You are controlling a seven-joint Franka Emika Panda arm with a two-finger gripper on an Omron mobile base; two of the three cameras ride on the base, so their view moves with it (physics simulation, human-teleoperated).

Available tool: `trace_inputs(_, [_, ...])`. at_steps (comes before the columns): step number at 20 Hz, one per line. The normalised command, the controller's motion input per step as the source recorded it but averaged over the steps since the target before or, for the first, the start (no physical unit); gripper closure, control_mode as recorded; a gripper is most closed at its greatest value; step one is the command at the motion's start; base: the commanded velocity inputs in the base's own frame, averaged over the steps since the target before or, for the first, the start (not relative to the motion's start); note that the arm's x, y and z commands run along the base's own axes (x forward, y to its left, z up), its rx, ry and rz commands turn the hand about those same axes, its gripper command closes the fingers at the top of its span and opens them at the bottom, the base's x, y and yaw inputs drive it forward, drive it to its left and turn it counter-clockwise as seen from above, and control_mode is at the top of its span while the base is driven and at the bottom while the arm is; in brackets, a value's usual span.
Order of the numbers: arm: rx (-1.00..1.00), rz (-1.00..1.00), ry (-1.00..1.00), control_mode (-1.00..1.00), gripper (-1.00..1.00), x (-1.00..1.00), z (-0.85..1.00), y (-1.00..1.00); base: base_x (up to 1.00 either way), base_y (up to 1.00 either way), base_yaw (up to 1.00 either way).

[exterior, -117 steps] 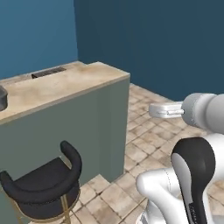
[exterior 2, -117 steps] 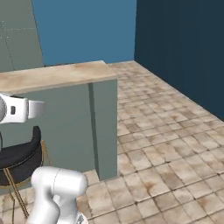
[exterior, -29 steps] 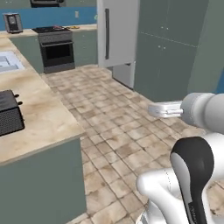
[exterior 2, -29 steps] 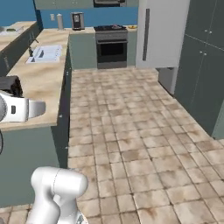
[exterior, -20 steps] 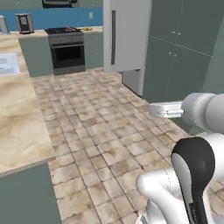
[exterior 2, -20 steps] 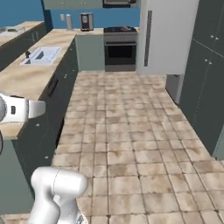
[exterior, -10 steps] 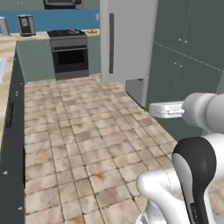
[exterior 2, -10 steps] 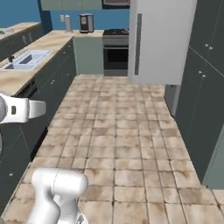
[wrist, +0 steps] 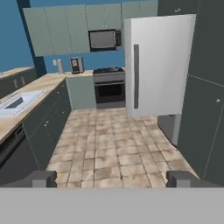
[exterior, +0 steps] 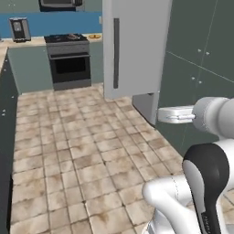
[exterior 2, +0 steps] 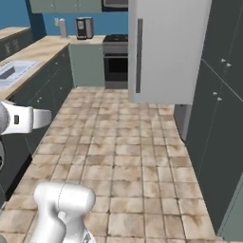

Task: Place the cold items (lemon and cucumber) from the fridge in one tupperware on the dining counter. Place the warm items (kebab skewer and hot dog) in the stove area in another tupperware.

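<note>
Ahead of my arm stands the white fridge [wrist: 159,65], its door open, with a long dark handle on the left side. I cannot see the lemon or the cucumber. On the stove [exterior: 68,59], left of the fridge, some small things lie on top, too small for me to name. My jaws [wrist: 112,178] stand wide apart and hold nothing; the finger tips [wrist: 40,178] point over the tiled floor [exterior 2: 118,142]. Along the left runs a bench [wrist: 26,98] with a sink [exterior 2: 12,71]. A coffee machine [exterior 2: 84,27] stands near the stove.
</note>
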Motion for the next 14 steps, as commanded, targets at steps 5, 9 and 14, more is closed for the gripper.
trace_inputs(5, [0.0,0.0,0.0,1.0,-1.0,0.0,0.0,0.0,1.0,0.07,0.0])
trace_inputs(9, [0.0,0.0,0.0,1.0,-1.0,0.0,0.0,0.0,1.0,0.28,-0.08])
trace_inputs(14, [0.0,0.0,0.0,1.0,-1.0,0.0,0.0,0.0,0.97,0.34,-0.07])
